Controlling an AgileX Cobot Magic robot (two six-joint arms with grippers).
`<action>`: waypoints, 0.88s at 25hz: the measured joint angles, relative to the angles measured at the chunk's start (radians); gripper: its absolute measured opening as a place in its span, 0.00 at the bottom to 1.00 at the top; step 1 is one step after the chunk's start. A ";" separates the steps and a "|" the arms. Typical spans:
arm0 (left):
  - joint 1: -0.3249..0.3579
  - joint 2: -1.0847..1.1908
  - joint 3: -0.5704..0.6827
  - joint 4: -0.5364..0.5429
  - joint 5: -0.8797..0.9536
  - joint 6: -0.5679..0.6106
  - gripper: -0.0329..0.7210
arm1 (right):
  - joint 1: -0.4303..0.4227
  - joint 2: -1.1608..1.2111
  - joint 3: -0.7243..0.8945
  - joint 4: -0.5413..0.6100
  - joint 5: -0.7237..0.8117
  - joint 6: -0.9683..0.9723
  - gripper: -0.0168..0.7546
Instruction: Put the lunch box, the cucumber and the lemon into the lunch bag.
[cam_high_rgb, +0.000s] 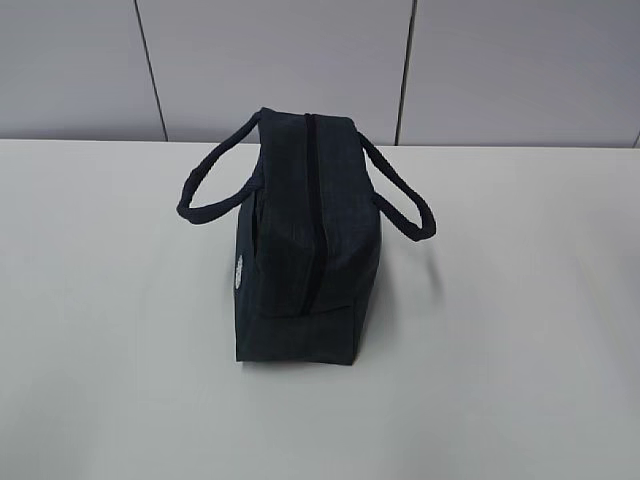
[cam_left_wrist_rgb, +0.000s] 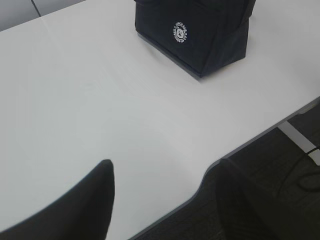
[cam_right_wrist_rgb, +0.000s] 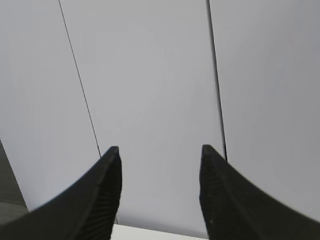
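A white table (cam_high_rgb: 520, 330) with a smooth matte top fills the lower part of the exterior view, and behind it stands a pale grey panelled wall (cam_high_rgb: 280, 60) divided by thin dark vertical seams. Past the table's curved front edge, the left wrist view shows dark floor (cam_left_wrist_rgb: 280, 170) below. Light is soft and even.

The left tool (cam_left_wrist_rgb: 165, 200) is held open, with nothing between its two dark fingers (cam_left_wrist_rgb: 95, 200). The right tool (cam_right_wrist_rgb: 160, 195) is likewise held open and empty, its ribbed fingers (cam_right_wrist_rgb: 100, 200) spread apart and raised.
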 joint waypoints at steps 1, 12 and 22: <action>0.000 0.000 0.000 0.000 0.000 0.000 0.64 | 0.000 0.006 0.000 0.000 0.000 0.000 0.52; 0.000 0.000 0.000 0.000 -0.002 0.000 0.64 | 0.000 0.018 0.000 0.000 0.037 0.000 0.52; 0.000 0.000 0.000 0.000 -0.003 -0.002 0.64 | 0.000 0.029 0.000 -0.140 0.093 0.156 0.52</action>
